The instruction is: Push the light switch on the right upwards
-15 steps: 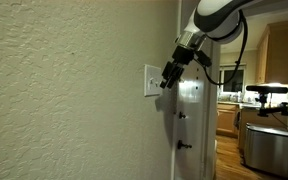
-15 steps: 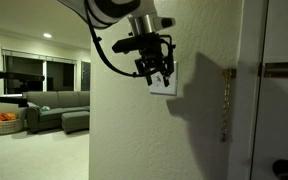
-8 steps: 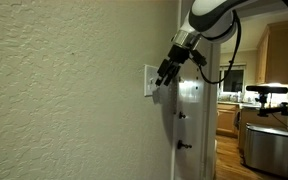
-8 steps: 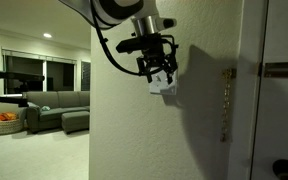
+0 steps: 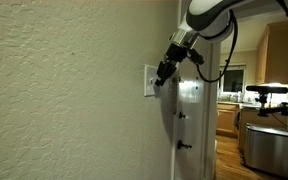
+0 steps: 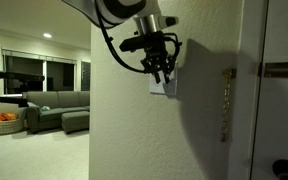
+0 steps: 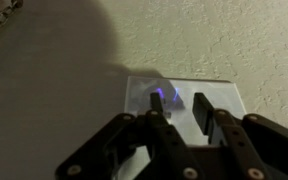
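Textured cream wall (image 5: 64, 90) shown in both exterior views. White rectangular wall plate (image 5: 149, 82) mounted flat on it, near outer corner. Two toggles set in plate; light switch (image 7: 200, 108) seen as right-hand one in wrist view. Pale floor (image 6: 34, 155) beyond occupied by grey sofa (image 6: 59, 110).

— Any lettering readable from my cameras?
— None. My gripper (image 7: 178, 101) shows no legible mark, the switch plate (image 7: 224, 90) looks blank, and everything farther off is too dim and small to read.
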